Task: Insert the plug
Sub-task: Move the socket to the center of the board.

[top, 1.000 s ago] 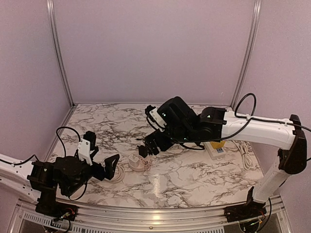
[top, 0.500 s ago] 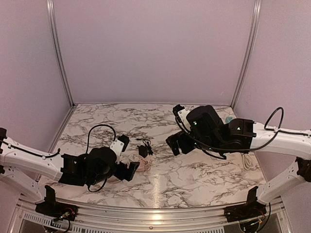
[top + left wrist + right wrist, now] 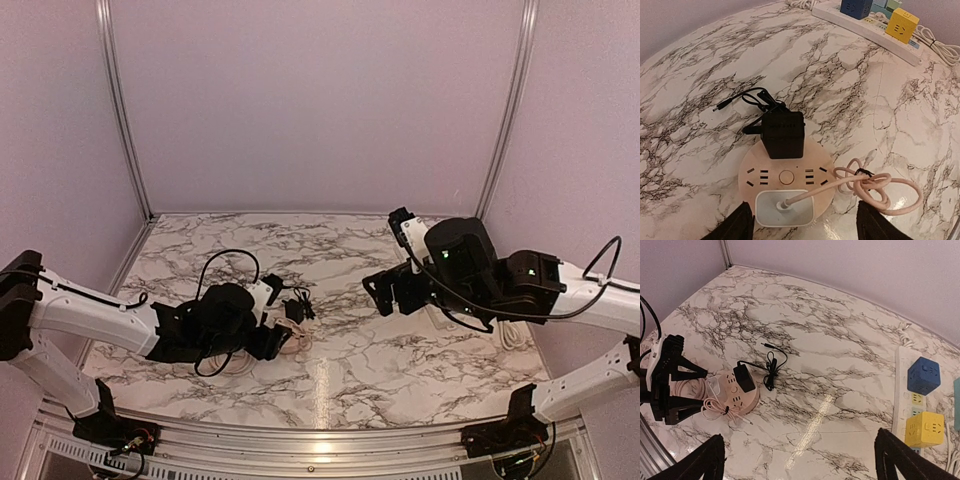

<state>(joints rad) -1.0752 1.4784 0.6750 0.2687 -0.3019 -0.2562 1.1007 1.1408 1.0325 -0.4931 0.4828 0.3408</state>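
A round pink socket hub lies on the marble table. A black adapter plug sits on the hub's far side, its thin black cord coiled beside it. On the near side a white plug with a pink cable is seated. My left gripper is open, its fingers standing either side of the white plug and touching nothing. My right gripper is open and empty, high over the table's middle. From above, the hub lies just beyond my left gripper.
A long white power strip runs along the table's right side, carrying a blue cube and a yellow cube. Its white cable bunches near it. The purple walls close off the back and sides.
My left arm swung in from the left to the hub and its jaws narrowed a little. My right arm drew back to the right, away from the black plug.
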